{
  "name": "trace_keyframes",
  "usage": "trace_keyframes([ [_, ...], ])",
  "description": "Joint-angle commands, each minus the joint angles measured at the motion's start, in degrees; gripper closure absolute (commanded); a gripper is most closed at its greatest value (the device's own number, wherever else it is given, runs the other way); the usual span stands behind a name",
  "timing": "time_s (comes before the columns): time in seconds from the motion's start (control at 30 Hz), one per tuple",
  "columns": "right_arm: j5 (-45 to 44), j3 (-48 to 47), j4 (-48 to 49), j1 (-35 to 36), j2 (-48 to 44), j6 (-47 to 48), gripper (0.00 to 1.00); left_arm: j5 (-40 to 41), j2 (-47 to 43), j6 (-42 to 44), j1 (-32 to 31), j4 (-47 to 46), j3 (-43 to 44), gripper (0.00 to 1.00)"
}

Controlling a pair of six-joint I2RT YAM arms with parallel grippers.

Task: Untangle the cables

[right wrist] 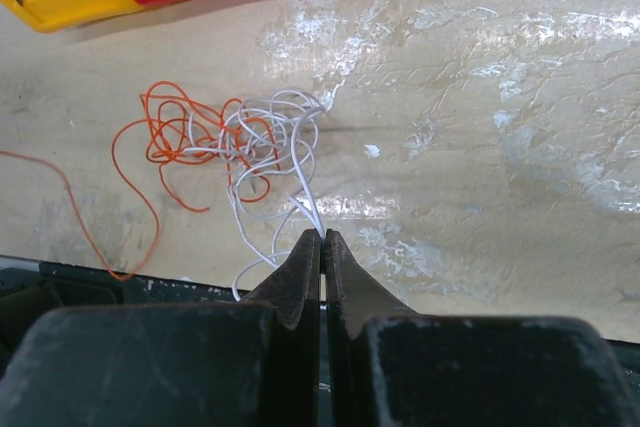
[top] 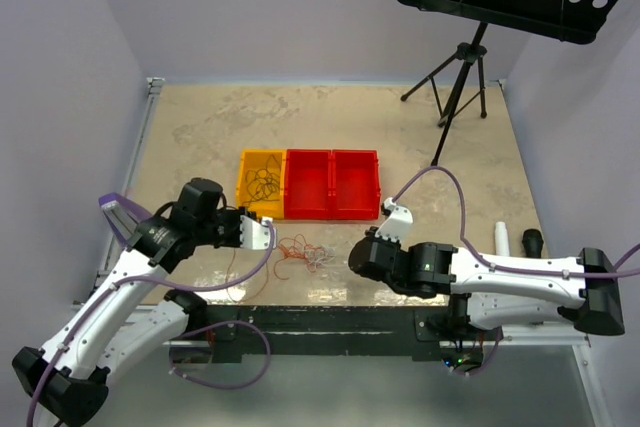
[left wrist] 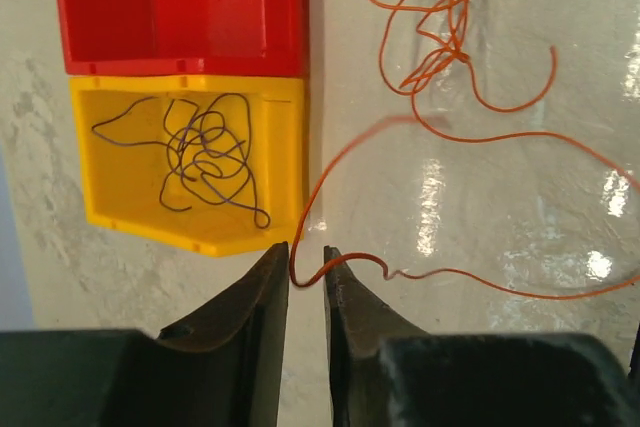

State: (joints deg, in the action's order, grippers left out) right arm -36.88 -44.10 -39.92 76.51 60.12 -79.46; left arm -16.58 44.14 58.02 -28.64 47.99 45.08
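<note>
Left gripper (left wrist: 305, 247), jaws slightly parted, straddles the orange wire (left wrist: 440, 270) trailing right to the tangle (right wrist: 250, 142); right gripper (right wrist: 322, 235) (pinching the white wire (right wrist: 305, 197)) sits nearer

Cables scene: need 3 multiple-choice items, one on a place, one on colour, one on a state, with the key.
1. Where is the black cable?
A) in a red bin
B) in the yellow bin
C) between the left gripper's fingers

2. Which colours make up the tangle lying on the table?
A) orange and white
B) black and white
C) orange only

3. How is the right gripper?
A) wide open
B) shut on nothing
C) shut on the white cable

Key:
1 B: in the left wrist view, the black coil lies inside the yellow bin.
2 A: in the right wrist view, orange and white strands intertwine on the table.
3 C: the jaws are closed, with a white strand running in between their tips.
</note>
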Motion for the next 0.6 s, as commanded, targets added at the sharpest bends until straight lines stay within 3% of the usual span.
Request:
trace_keyframes([
  [0.0,-1.0,-1.0,0.5,0.4,0.9,-0.3,1.0,-6.9,0.6,4.5,-0.7,2.9,-0.8,0.69],
  [0.07,-0.9,-1.0,1.0,0.4,1.1,-0.2,1.0,-9.5,1.4,4.9,-1.2,3.2,-1.4,0.56],
  [0.3,-1.2,-1.3,-0.1,0.4,0.3,-0.9,1.0,-12.3,9.0,0.4,-2.8,-2.7,-6.2,0.33],
  [0.57,-1.1,-0.6,-0.8,0.2,-1.2,-1.6,1.0,-12.7,18.7,-4.0,-2.9,-10.4,-7.2,0.32],
])
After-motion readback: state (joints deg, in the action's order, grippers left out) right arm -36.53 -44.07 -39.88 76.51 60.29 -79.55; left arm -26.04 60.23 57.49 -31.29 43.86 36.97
